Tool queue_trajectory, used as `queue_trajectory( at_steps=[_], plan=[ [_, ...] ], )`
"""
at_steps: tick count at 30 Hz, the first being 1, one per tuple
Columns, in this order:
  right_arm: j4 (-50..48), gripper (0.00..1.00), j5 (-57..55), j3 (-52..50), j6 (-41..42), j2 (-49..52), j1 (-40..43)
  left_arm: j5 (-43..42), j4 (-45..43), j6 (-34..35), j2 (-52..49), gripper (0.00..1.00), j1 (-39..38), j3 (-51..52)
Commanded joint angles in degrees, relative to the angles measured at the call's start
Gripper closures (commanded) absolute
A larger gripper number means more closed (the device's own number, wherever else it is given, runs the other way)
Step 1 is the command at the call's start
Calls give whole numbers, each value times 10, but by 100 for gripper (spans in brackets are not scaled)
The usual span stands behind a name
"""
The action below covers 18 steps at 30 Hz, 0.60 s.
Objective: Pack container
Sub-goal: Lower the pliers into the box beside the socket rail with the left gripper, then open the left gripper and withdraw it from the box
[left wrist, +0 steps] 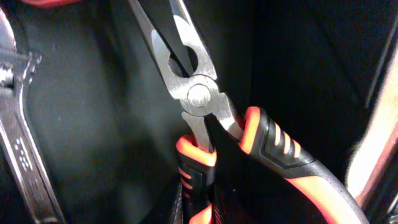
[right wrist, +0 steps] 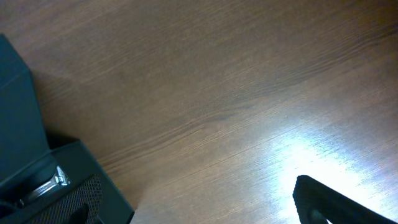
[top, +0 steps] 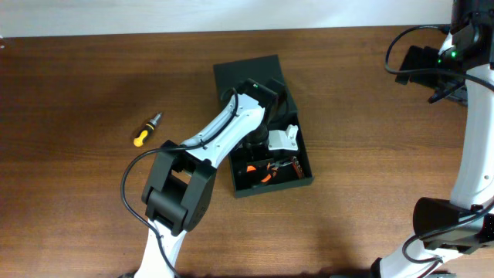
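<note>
Dark green and matte, the container (top: 245, 77) lies open near the middle of the table (top: 93, 193), turned slightly askew, its flap lid folded back toward the far edge. Inside it, toward the near wall, lie orange-and-black-handled pliers (left wrist: 199, 93) with bare steel jaws. The left wrist view shows them very close against the dark interior, their handles running off the bottom of the view. A steel adjustable wrench (left wrist: 18, 143) lies beside them, apart from them, along that view's left side.

The left arm (top: 224, 131) reaches from the near edge down into the container. The left fingers are nearly closed, most likely pinching the pliers.

A screwdriver (top: 144, 130) with a yellow-and-black handle lies on the bare wood, well apart from the container toward the left edge.

The right arm (top: 471, 154) stands along the right edge, its wrist up by the far right corner. The right fingers (right wrist: 323, 199) are spread wide above bare table and hold nothing.
</note>
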State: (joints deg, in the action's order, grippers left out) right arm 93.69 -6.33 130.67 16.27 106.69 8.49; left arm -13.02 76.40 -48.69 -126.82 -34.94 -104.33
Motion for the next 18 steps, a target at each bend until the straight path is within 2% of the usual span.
queue_trajectory(
  at_steps=[1,5,11,18],
  plan=[
    [0,1,1,-1,2,-5,2,-12,-2,-40,21,98,-6,20],
    [0,1,1,-1,2,-5,2,-12,-9,-68,21,98,-5,35],
    [0,1,1,-1,2,-5,2,-12,-15,-167,21,98,-5,38],
    [0,1,1,-1,2,-5,2,15,-38,-172,21,98,-5,38]
  ],
)
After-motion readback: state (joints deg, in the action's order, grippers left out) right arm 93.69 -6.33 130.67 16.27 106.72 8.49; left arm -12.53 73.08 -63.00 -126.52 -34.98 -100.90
